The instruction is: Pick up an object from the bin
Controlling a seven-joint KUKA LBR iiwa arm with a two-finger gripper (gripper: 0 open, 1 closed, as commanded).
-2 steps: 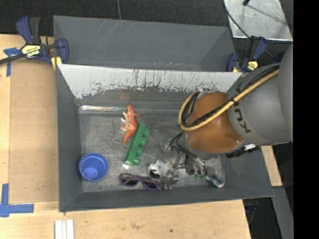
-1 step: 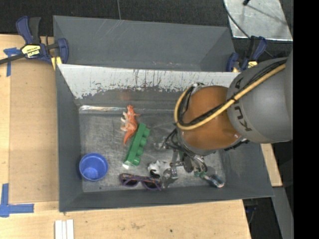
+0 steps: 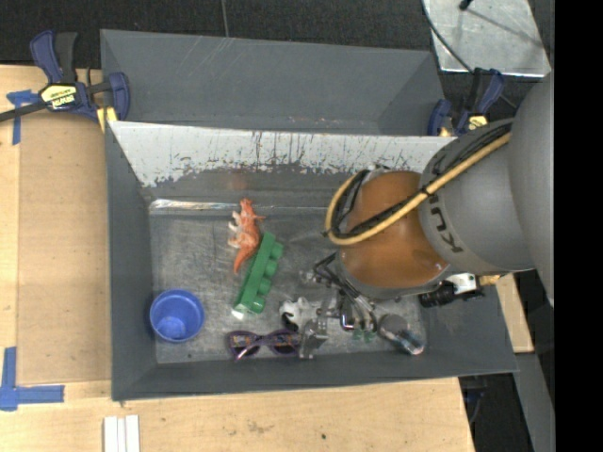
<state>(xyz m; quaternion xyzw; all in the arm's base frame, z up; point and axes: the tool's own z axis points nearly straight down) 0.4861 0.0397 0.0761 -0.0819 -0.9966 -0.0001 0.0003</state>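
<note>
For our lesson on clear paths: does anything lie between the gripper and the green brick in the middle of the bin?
Yes. A small whitish thing lies on the bin floor between the gripper and the green brick, right beside the gripper. The purple sunglasses lie nearer the front, off that line.

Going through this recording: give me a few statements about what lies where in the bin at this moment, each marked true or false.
1. The blue cup stands at the lower left of the bin floor. True.
2. The green block lies inside the cup. False: it lies on the floor to the cup's right, apart from it.
3. The orange toy figure lies by the block's upper end. True.
4. The purple sunglasses rest against the upper wall. False: they lie along the lower wall, below the block.
5. The hand is over the cup. False: it is at the lower right, beside the sunglasses.
</note>
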